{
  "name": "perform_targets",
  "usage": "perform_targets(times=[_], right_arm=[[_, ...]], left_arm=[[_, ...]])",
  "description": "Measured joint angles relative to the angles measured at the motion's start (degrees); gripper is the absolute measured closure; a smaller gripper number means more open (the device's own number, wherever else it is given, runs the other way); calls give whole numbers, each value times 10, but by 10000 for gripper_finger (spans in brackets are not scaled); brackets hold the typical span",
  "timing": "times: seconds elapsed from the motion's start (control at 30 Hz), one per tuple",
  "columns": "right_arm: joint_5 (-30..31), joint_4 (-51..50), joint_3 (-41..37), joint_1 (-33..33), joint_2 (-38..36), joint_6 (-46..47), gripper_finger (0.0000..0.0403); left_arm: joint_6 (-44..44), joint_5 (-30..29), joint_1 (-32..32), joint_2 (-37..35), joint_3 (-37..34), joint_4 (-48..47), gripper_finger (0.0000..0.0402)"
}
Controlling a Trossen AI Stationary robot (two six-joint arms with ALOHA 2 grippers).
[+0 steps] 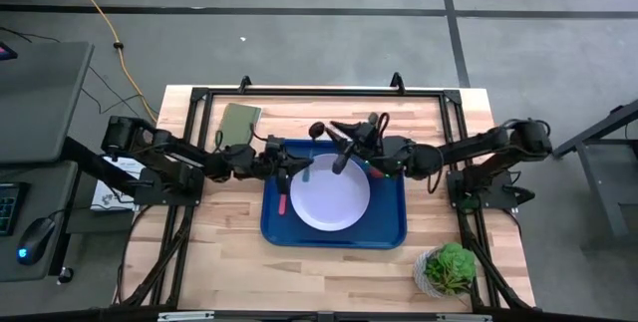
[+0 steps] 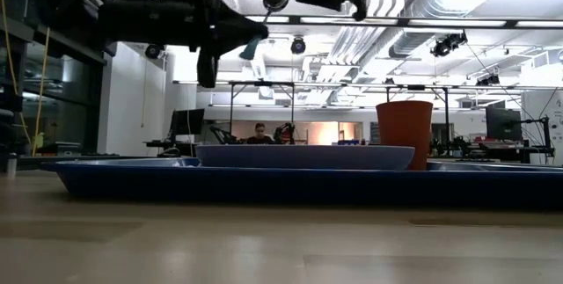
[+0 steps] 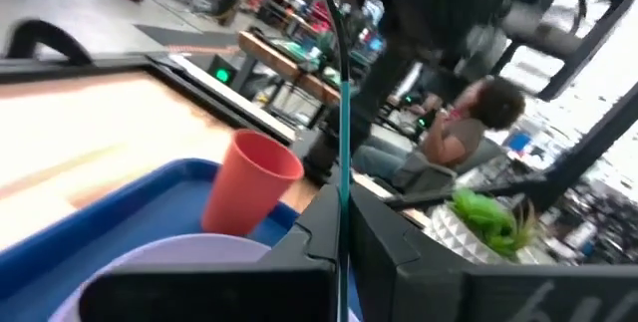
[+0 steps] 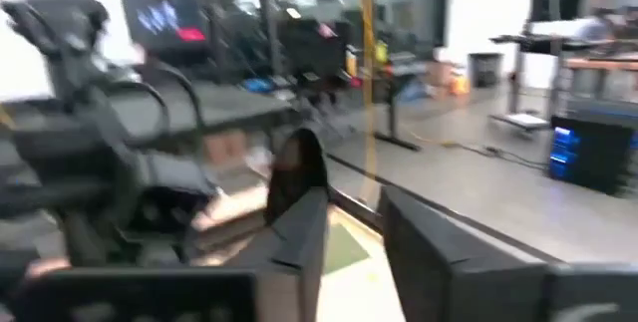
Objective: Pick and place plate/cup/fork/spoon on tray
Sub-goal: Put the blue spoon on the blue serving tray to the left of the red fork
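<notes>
The blue tray [image 1: 389, 232] lies mid-table and carries the pale plate [image 1: 334, 202], the red cup [image 1: 377, 170] upright at its far right, and the pink-handled fork [image 1: 282, 202] along its left side. My left gripper [image 1: 297, 167] is shut on the teal-handled spoon [image 3: 344, 162] above the tray's far left part. The spoon also shows in the low view [image 2: 250, 49], well above the plate [image 2: 303, 155]. My right gripper [image 4: 354, 252] is open above the plate's far edge, close to the left gripper. A dark rounded end [image 4: 297, 167] shows beside one of its fingers; whether it touches, I cannot tell. My left gripper pinches the spoon's teal handle [image 3: 344, 224] between its two fingers, seen edge-on as a thin line running away from the fingers. The fingers come level from the table's left. The spoon is lifted clear of the tray and plate.
An olive-green pad [image 1: 239, 123] lies at the far left of the table. A potted green plant [image 1: 449, 270] stands at the near right corner. A person [image 3: 469, 123] sits in the room beyond the table. Bare wood shows in front of the tray.
</notes>
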Motion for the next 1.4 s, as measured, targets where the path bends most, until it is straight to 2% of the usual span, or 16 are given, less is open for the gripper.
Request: perform_targets(times=[0.13,0.3,0.4,0.53,0.67,0.77,0.87,1.0,1.13,1.27,1.33,1.4], right_arm=[[44,-80,0,10,-25,-4,246],[83,-124,0,23,-35,-16,201],[102,-164,0,29,-42,-21,187],[105,-265,0,38,-56,28,183],[104,-331,0,45,-66,83,182],[101,-338,0,48,-67,97,182],[97,-336,0,49,-67,107,182],[89,-340,0,49,-67,110,182],[82,-358,0,49,-67,129,182],[82,-361,0,49,-67,133,182],[83,-361,0,49,-67,134,182],[83,-360,0,49,-67,139,182]], left_arm=[[0,-21,7,-36,-27,5,401],[0,-48,7,-94,-66,9,401],[-3,-66,7,-143,-106,9,401],[-43,-97,1,-208,-174,-13,401],[-130,-134,-21,-243,-201,-135,401],[-191,-157,-62,-232,-183,-237,401],[-210,-185,-112,-209,-144,-290,401],[-271,-248,-179,-189,-100,-384,401],[-431,-308,-255,-191,-86,-505,401],[-609,-369,-343,-184,-85,-537,401],[-663,-411,-371,-177,-81,-540,401],[-674,-430,-385,-153,-59,-537,401]])
